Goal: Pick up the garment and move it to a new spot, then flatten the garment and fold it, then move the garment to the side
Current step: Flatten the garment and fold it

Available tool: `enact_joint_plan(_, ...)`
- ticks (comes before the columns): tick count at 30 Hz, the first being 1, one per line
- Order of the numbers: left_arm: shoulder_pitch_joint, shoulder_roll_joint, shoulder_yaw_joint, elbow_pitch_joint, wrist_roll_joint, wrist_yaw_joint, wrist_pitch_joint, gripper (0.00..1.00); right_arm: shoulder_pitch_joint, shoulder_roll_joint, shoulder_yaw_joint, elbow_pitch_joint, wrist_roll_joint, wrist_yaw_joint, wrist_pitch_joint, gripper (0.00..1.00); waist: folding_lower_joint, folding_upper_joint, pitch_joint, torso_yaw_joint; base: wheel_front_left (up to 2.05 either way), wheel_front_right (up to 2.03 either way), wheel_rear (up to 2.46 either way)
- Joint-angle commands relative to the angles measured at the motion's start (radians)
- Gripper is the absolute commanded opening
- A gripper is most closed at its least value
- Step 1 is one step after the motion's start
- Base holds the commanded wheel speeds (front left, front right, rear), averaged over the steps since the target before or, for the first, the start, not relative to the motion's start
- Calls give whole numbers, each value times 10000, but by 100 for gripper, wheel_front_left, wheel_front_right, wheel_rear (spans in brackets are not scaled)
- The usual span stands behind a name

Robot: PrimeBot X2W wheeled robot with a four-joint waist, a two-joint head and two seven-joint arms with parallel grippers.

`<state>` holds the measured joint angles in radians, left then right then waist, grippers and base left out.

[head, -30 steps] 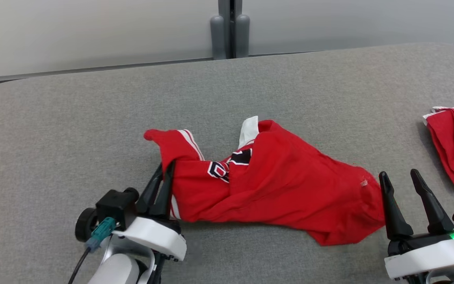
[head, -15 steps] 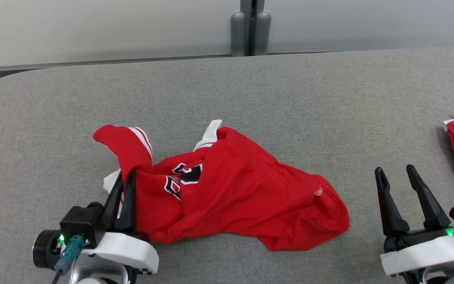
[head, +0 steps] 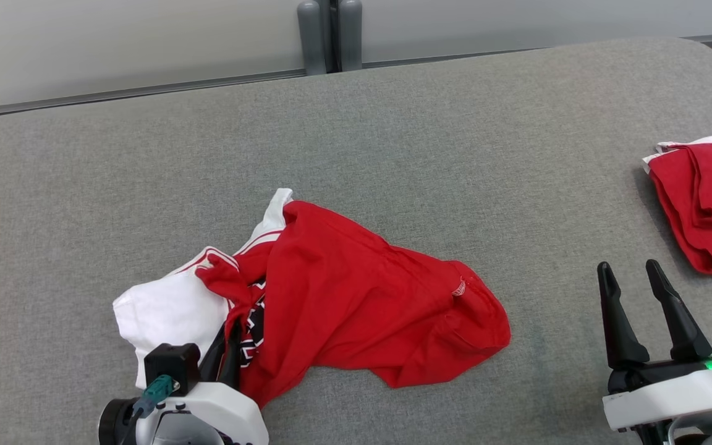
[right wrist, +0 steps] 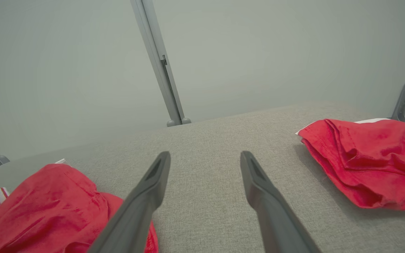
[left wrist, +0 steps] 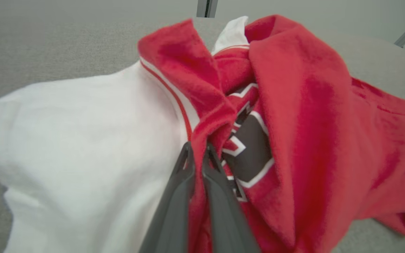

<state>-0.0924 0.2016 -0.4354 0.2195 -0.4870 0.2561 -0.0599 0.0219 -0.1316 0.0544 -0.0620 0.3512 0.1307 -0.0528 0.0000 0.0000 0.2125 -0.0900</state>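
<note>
The grey padded table (head: 393, 136) is stretching across the head view. The red and white garment (head: 356, 303) is lying crumpled on it toward 7 o'clock, its white part spilling out at 9 o'clock of the red bulk. A second red garment (head: 708, 198) is sitting at the 3 o'clock edge, well apart. The left gripper (head: 230, 334) is pinching a red fold of the garment, jaws nearly together on the cloth. The right gripper (head: 628, 266) is hovering at 4 o'clock, jaws spread wide, holding nothing.

Seemingly a lab test station: a grey fabric-covered table (head: 455, 123) against plain pale partition panels (head: 115, 43) joined by a metal post (head: 329, 31).
</note>
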Motion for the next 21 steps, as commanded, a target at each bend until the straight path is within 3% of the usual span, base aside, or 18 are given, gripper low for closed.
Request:
enact_joint_plan(1, -181, -2, 15, 254, -41, -78, -92, 0, -13, 22, -16, -12, 33, 0, -61, 100, 0, 0, 24, 85, 0, 0, 0)
enact_joint_plan(2, -236, -65, 38, 324, -52, -61, -229, 0, -58, 11, -3, -18, 20, 0, -64, 100, 0, 0, 27, 129, 0, 0, 0)
enact_joint_plan(3, -280, -148, 64, 363, -84, -94, -368, 25, -98, -13, 9, -27, 14, 0, -89, 100, 0, 0, 9, 192, 0, 0, 0)
enact_joint_plan(4, -328, -147, 73, 417, -55, -134, -518, 93, -126, -40, 12, -34, 4, 0, -100, 100, 0, 0, -25, 257, 0, 0, 0)
enact_joint_plan(5, -406, -153, 94, 414, -7, -158, -699, 100, -149, -66, 40, -44, -14, 0, -92, 100, 0, 0, -59, 315, 0, 0, 0)
enact_joint_plan(11, -645, -146, 151, -75, 325, -139, -1560, 100, -165, -205, -16, -98, -251, 0, -80, 100, 0, 0, -298, 643, 0, 0, 0)
enact_joint_plan(21, -320, 572, 619, -1456, 1089, 257, -1978, 100, 214, -338, 51, -220, -489, 0, 217, 100, 0, 0, -1068, 985, 0, 0, 0)
